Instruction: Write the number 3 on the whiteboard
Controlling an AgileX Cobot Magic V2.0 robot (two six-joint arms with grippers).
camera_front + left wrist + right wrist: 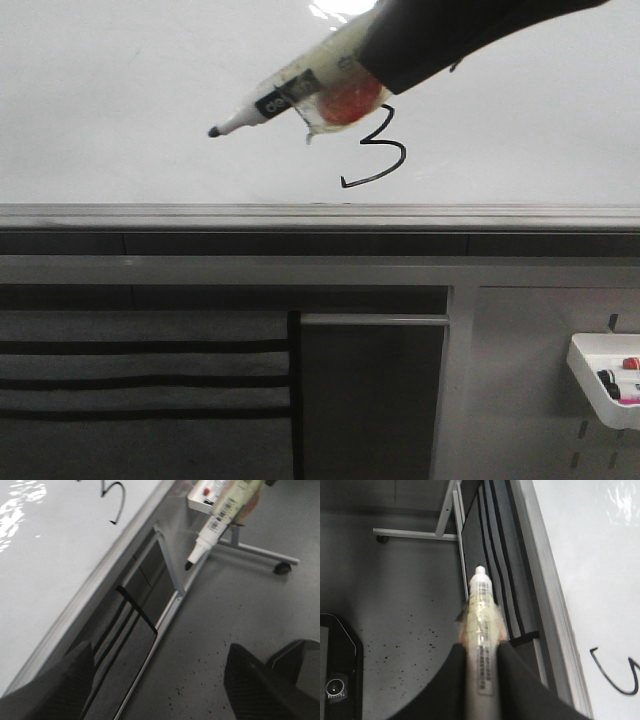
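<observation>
The whiteboard [120, 80] fills the upper front view. A black number 3 [380, 141] with a long hooked tail is drawn on it, just above the grey rail [320, 215]. My right gripper [370, 70] reaches in from the upper right, shut on a white marker [280, 95] wrapped in orange and clear padding. The uncapped black tip [213, 131] points left of the 3. In the left wrist view the marker [220, 520] is held clear of the board [50, 540] and the 3 [112, 500]. In the right wrist view my right gripper [482, 652] clamps the marker [481, 605]; the 3's tail [612, 682] shows. My left gripper [160, 680] is open and empty.
A white tray [600, 380] with markers hangs on the grey pegboard panel at the lower right. Below the rail is a grey frame with black bands [140, 380]. The board's stand leg and caster [280, 569] rest on the speckled floor. A black device [335, 680] lies on the floor.
</observation>
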